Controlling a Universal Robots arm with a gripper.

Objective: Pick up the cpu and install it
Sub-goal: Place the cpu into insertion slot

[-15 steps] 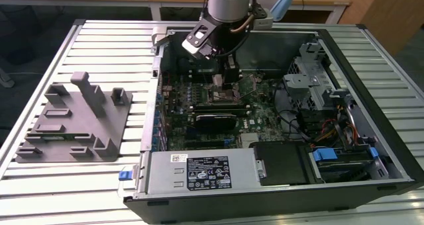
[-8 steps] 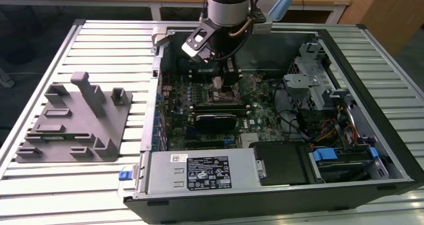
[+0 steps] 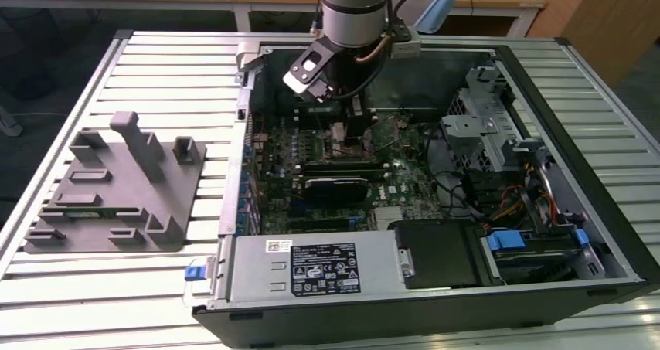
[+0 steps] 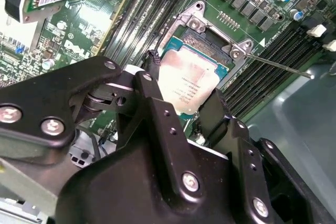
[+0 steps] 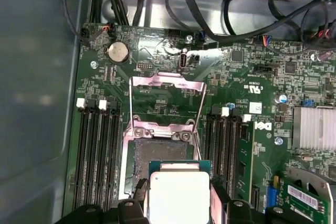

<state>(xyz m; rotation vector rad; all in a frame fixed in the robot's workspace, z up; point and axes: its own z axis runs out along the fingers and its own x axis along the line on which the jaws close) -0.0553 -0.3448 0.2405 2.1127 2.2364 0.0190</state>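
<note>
The cpu [image 4: 190, 83], a flat square chip with a shiny silver top, is held between my gripper's [image 4: 184, 106] two black fingers [image 4: 153, 94], which press on two opposite edges. In the first wrist view the cpu [image 5: 179, 193] hovers partly over the open socket [image 5: 157, 151] on the green motherboard [image 5: 252, 85]. The socket's metal load frame [image 5: 167, 103] is flipped back. In the exterior view my arm [image 3: 351, 18] reaches down into the open computer case [image 3: 577, 234], and the gripper [image 3: 356, 130] is low over the board.
Memory slots [image 5: 97, 150] flank the socket on both sides. A thin metal lever [image 4: 278, 65] sticks out beside it. Black cables [image 5: 210, 30] run along the board's edge. A power supply [image 3: 314, 266] and drive cage [image 3: 495, 126] fill the case. A grey fixture [image 3: 119, 191] lies at the exterior view's left.
</note>
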